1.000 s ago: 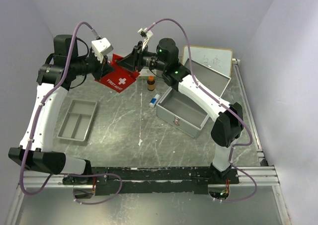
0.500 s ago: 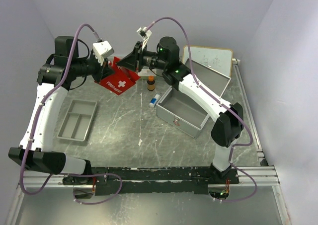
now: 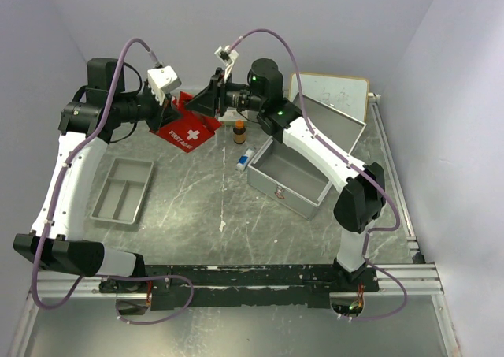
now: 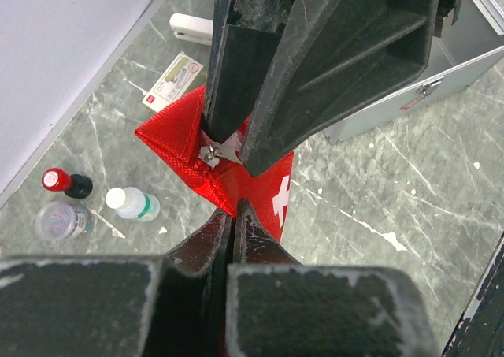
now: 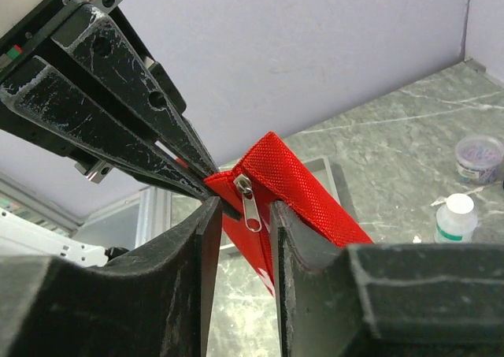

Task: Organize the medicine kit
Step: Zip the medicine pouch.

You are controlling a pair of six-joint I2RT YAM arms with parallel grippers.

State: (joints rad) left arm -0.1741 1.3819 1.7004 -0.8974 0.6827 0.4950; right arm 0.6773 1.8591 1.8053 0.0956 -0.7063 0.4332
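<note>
Seen from above, the fingers of both tools show at upper centre, where the red pouch [image 3: 187, 128] is tilted up. The wrist views show more. The left tool [image 4: 232, 209] is pinched shut on the pouch's edge. The right tool [image 5: 242, 215] stands narrow, with the zip pull [image 5: 249, 203] hanging in its gap, apparently unpinched. The medicine kit [image 3: 279, 190] sits with its lid open right of centre, and the left wrist view cuts it off at upper right. The desk [image 3: 205, 207] is scratched grey-green, and the walls are pale lilac.

We're seeing a flat red fabric pouch [image 3: 189, 128] with a white cross, a boxy silver aluminium case [image 3: 277, 190], and a grey-green counter [image 3: 197, 203] veined white.
</note>
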